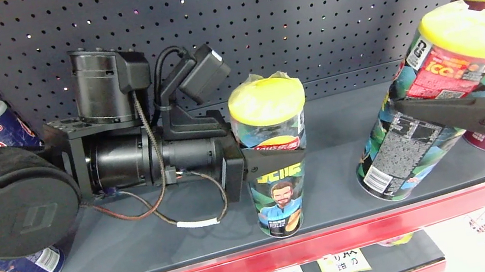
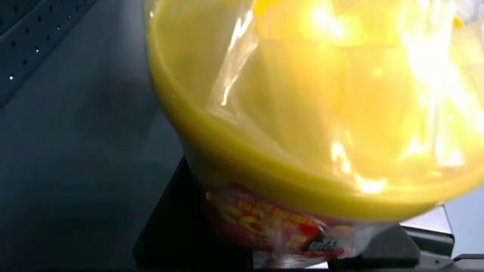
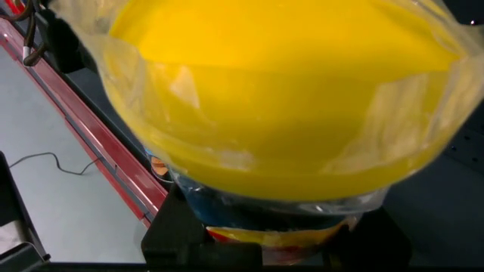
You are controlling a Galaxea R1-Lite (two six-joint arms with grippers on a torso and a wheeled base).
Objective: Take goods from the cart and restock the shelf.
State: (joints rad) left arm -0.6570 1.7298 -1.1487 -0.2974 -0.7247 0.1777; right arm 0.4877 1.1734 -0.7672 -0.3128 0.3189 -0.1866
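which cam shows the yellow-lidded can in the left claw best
Head view: the yellow-lidded cylindrical snack can shows whole and upright, left claw clamped round its middle. Left wrist view gives its lid up close; right wrist view shows the tilted yellow-lidded can in the right claw.

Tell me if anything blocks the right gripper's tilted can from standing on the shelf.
Nothing visible does: the shelf is bare beside the tilted can in the right gripper. A dark red can stands close behind it.

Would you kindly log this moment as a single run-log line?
left gripper: shut on upright snack can on shelf | right gripper: shut on tilted snack can
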